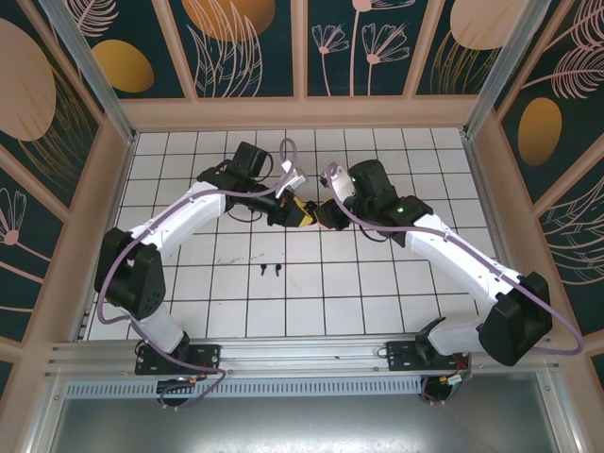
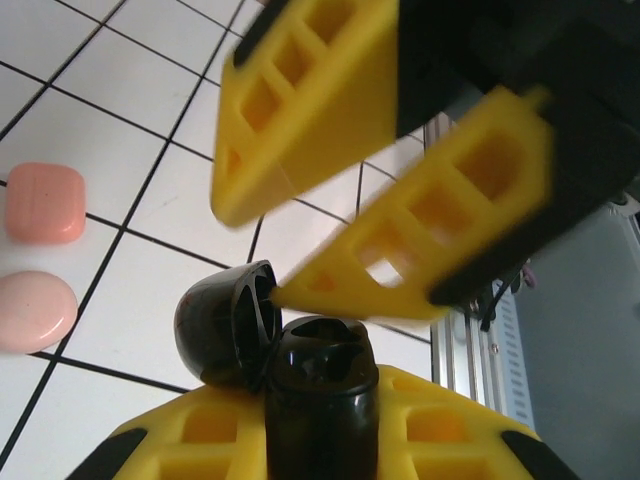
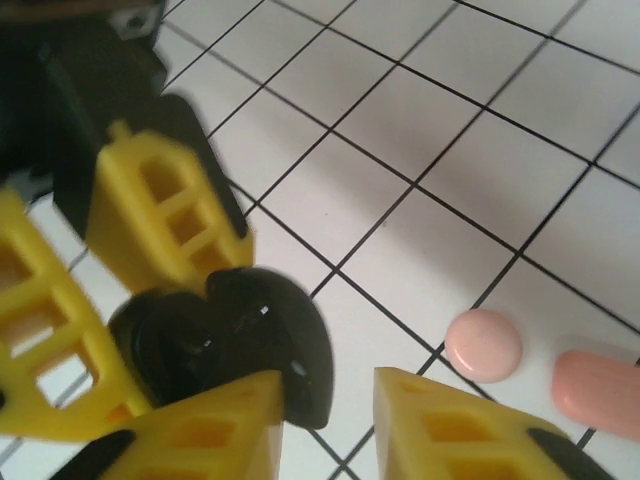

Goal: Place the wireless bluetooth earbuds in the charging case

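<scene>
My left gripper (image 2: 320, 425) is shut on a glossy black charging case (image 2: 320, 385), held upright above the table with its lid (image 2: 222, 325) hinged open to the left. I cannot tell whether its dark sockets hold anything. My right gripper (image 3: 330, 405) is open right next to the case (image 3: 225, 345), and one of its fingers (image 2: 400, 250) touches the rim of the lid. From above, the left gripper (image 1: 294, 211) and the right gripper (image 1: 326, 213) meet at mid-table. Two tiny black earbuds (image 1: 270, 271) lie on a tile nearer the bases.
A coral-pink case (image 2: 45, 203) and a round pale pink case (image 2: 35, 312), both closed, lie on the white grid table (image 1: 311, 283) beside the grippers. They appear again as the pale case (image 3: 483, 345) and the coral case (image 3: 600, 382). Wooden walls (image 1: 111, 189) fence the table.
</scene>
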